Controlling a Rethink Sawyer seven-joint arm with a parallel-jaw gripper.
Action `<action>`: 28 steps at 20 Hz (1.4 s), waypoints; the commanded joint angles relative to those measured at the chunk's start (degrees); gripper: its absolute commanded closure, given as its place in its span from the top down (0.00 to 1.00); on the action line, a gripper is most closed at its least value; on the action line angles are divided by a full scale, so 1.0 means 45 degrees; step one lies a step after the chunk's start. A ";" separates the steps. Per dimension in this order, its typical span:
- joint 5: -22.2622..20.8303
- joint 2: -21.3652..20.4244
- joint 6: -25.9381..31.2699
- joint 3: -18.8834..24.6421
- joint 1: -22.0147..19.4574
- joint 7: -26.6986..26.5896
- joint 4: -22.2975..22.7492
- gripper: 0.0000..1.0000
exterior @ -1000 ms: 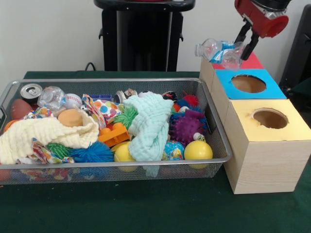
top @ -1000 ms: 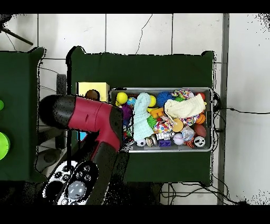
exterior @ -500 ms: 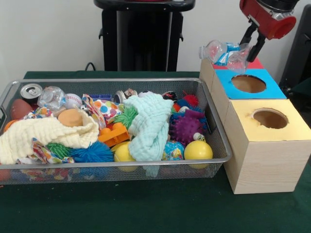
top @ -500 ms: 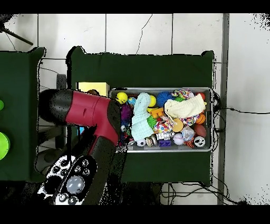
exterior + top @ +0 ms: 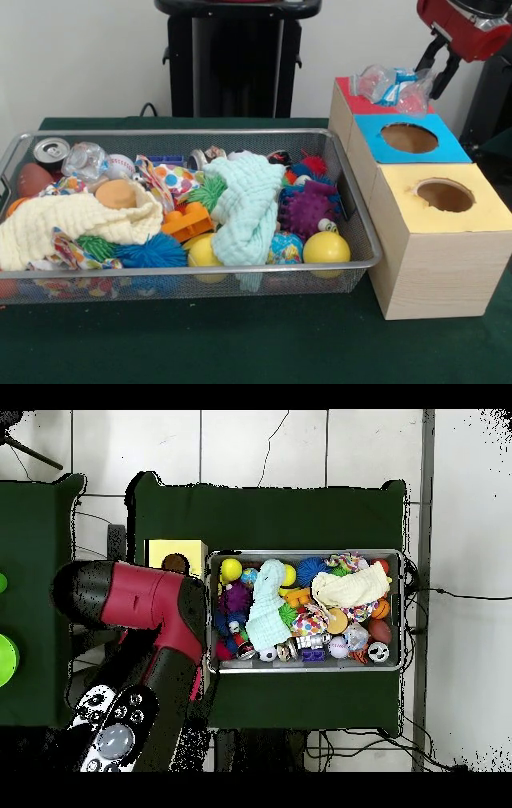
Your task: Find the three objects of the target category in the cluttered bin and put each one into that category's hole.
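Observation:
A crushed clear plastic bottle (image 5: 390,85) with a blue label hangs just over the red-topped box (image 5: 358,105), at the back of the row of boxes. My gripper (image 5: 432,78) is shut on the bottle's right end, at the top right of the front view. The red box's hole is hidden behind the bottle. A second crushed bottle (image 5: 83,159) and a drink can (image 5: 51,150) lie in the back left corner of the wire bin (image 5: 240,267). In the overhead view the red arm (image 5: 150,599) covers the gripper and the bottle.
A blue-topped box (image 5: 450,149) and a yellow-topped box (image 5: 483,213) with round holes stand in front of the red one, right of the bin. The bin holds cloths, spiky balls, yellow balls and toys. The overhead view shows the bin (image 5: 403,609) and the yellow box (image 5: 160,551).
The gripper has carried the bottle to the right, from the left edge of the red box to over its top. In the overhead view the arm has swung left.

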 commanded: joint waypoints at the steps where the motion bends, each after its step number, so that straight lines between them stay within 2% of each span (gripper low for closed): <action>1: 0.0118 0.0496 0.0173 0.1521 -0.0134 0.2021 0.0722 0.00; 5: 0.0266 0.0647 -0.0596 0.1670 -0.0126 0.2030 0.0934 0.00; 13: 0.0337 0.0738 -0.1120 0.1850 -0.0189 0.1917 0.1279 0.00; 20: 0.0573 0.0748 -0.2057 0.2042 -0.0128 0.2057 0.2046 0.00; 28: 0.0811 0.0682 -0.2526 0.2158 -0.0049 0.2332 0.2712 0.00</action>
